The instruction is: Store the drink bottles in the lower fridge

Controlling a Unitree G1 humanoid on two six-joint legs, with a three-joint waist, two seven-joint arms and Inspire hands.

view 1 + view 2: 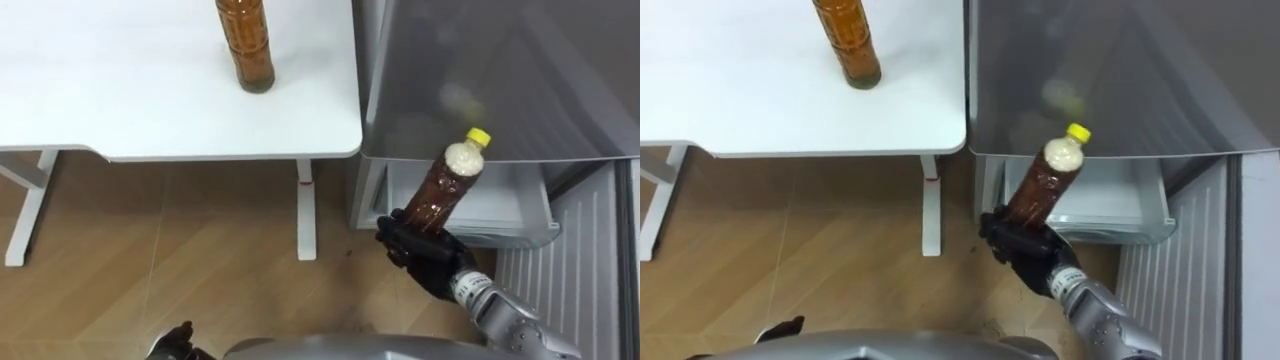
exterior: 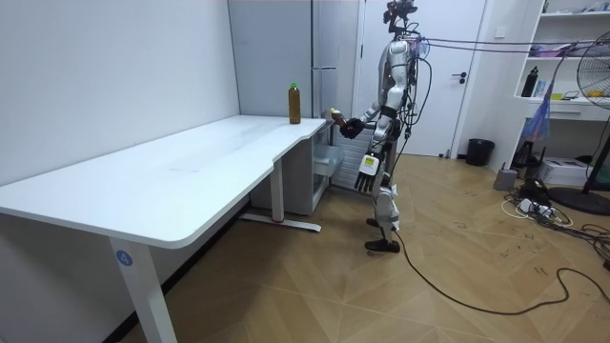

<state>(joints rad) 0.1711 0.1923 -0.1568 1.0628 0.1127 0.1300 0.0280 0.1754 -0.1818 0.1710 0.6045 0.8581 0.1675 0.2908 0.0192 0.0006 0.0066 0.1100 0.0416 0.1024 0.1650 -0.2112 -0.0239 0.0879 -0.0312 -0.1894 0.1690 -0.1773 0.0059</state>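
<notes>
Drink bottle (image 1: 445,190) tilted, yellow cap (image 1: 479,136) up toward fridge (image 1: 500,80), clamped in right hand (image 1: 420,250).

Right robot hand (image 1: 420,250) extended forward, fingers clenched; left robot hand (image 1: 178,338) low

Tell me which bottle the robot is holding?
The yellow-capped bottle, gripped in its right hand by the fridge. The other bottle stands alone on the table.

A yellow-capped brown drink bottle (image 1: 448,188) is held tilted before the open lower fridge drawer (image 1: 505,205), a second brown bottle (image 1: 246,45) upright on the white table (image 1: 120,100).
</notes>
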